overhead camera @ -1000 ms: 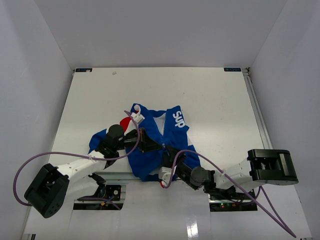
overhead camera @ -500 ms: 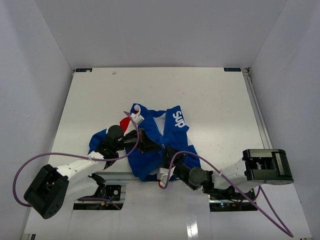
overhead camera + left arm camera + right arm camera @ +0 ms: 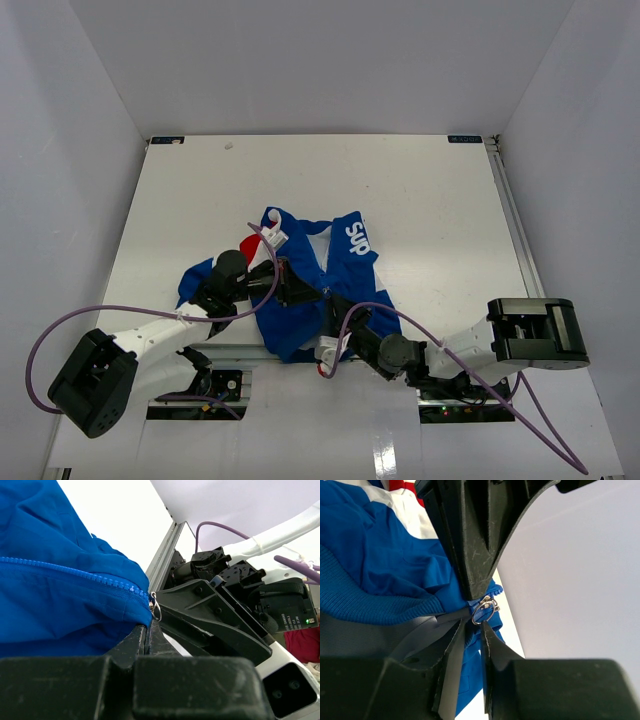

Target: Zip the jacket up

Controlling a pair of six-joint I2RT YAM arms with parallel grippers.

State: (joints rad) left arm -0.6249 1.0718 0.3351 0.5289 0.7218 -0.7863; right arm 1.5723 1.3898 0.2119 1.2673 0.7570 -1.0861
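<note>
The right arm shifts slightly; the left grip holds.
The left hand (image 3: pixel 148 630) stays clenched on the jacket (image 3: pixel 290 330) by its pull (image 3: pixel 484 611), the right hand part open at the pull's ring; zipping looks barely begun.

jacket (image 3: pixel 290 330) | blue, red-white panels | crumpled, front-centre | white lining showing

Jacket (image 3: pixel 60 595) hem in left tool (image 3: pixel 147 632)

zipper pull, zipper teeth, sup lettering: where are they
zipper pull (image 3: pixel 484 611): right wrist view, on its metal ring
zipper teeth (image 3: pixel 75 573): left wrist view, mid-run of the blue row
sup lettering (image 3: pixel 357 238): top view, middle letter
</note>
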